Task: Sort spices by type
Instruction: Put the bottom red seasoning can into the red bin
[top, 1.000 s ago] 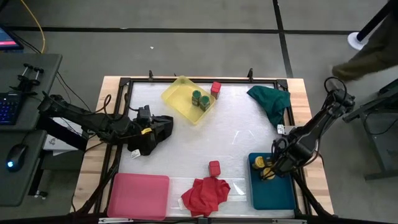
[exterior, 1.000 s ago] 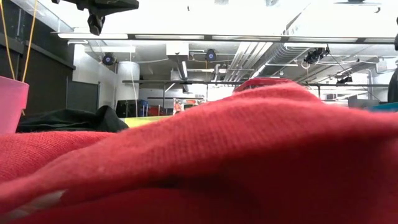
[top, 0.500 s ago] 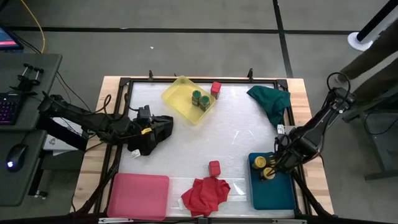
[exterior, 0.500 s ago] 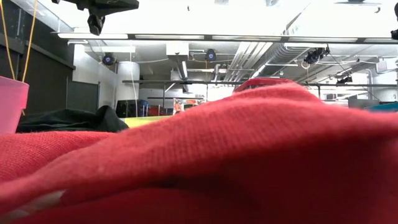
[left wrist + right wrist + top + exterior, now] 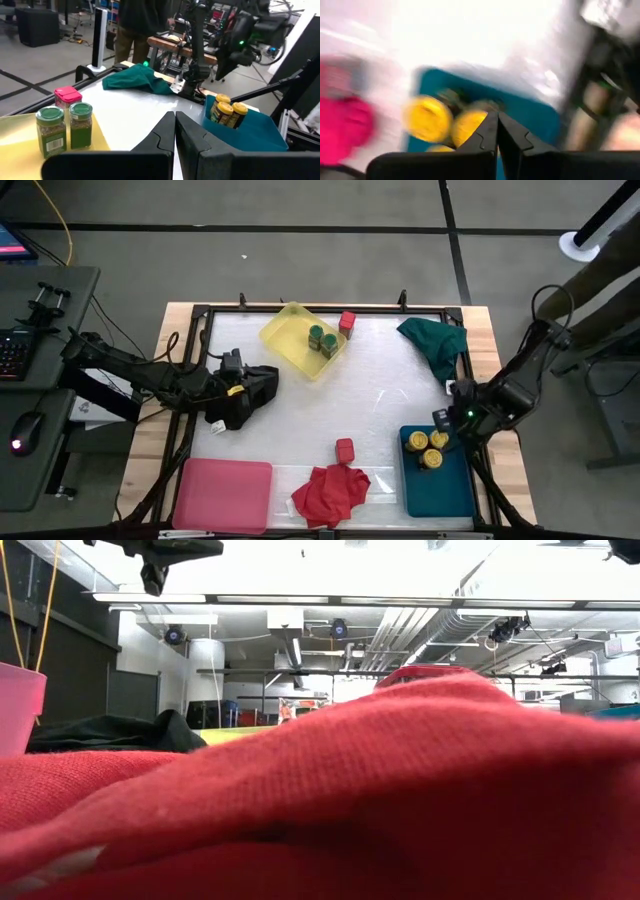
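Note:
Three yellow-lidded jars (image 5: 428, 446) stand upright in the teal tray (image 5: 440, 490); they also show in the left wrist view (image 5: 227, 111). Two green-lidded jars (image 5: 322, 339) stand in the yellow tray (image 5: 285, 330), seen closer as green-lidded jars (image 5: 65, 127). One red box (image 5: 347, 321) sits on the table by that tray's far side. Another red box (image 5: 344, 448) sits by the red cloth (image 5: 330, 492). My right gripper (image 5: 444, 423) hovers shut over the teal tray's far edge, above the jars (image 5: 496, 117). My left gripper (image 5: 268, 383) waits shut at the table's left (image 5: 175, 117).
A pink tray (image 5: 225, 495) lies at the near left corner. A green cloth (image 5: 435, 340) is bunched at the far right. The red cloth (image 5: 400, 790) fills most of the low view, with a black cloth (image 5: 110, 730) behind it. A person stands beyond the table's right side (image 5: 605, 275).
My right gripper has risen from among the yellow-lidded jars and drawn back toward the table's far edge. A third jar that it covered now shows standing in the teal tray. The person at the right has shifted.

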`<state>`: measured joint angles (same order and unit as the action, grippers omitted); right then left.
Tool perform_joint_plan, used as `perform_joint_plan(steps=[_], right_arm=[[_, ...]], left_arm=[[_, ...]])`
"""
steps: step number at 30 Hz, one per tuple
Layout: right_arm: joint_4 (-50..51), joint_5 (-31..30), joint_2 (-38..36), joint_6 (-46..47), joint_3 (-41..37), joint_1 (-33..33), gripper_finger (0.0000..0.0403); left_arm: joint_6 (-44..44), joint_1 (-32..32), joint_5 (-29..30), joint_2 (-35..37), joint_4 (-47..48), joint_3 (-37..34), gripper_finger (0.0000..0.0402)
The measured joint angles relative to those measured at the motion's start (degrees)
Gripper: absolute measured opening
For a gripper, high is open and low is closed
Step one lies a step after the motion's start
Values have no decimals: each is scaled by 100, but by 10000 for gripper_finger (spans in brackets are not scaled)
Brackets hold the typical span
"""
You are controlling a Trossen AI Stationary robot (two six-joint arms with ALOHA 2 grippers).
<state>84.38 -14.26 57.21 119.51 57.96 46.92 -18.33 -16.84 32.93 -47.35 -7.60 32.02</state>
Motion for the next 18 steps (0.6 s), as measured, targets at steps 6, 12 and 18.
perform_joint_plan(steps=[6,12,18], right_arm=[[-1610,-2487,118,-399,112,-176,0],[-4913,-2379,890,-3347,-62,-943,0],[-6084,-1679,1525,-4793,130,-1488,0]], left_arm=[[0,0,96,0,-2,-1,0],[-2,0,96,0,0,1,0],[13,0,53,-2,-240,3,3]])
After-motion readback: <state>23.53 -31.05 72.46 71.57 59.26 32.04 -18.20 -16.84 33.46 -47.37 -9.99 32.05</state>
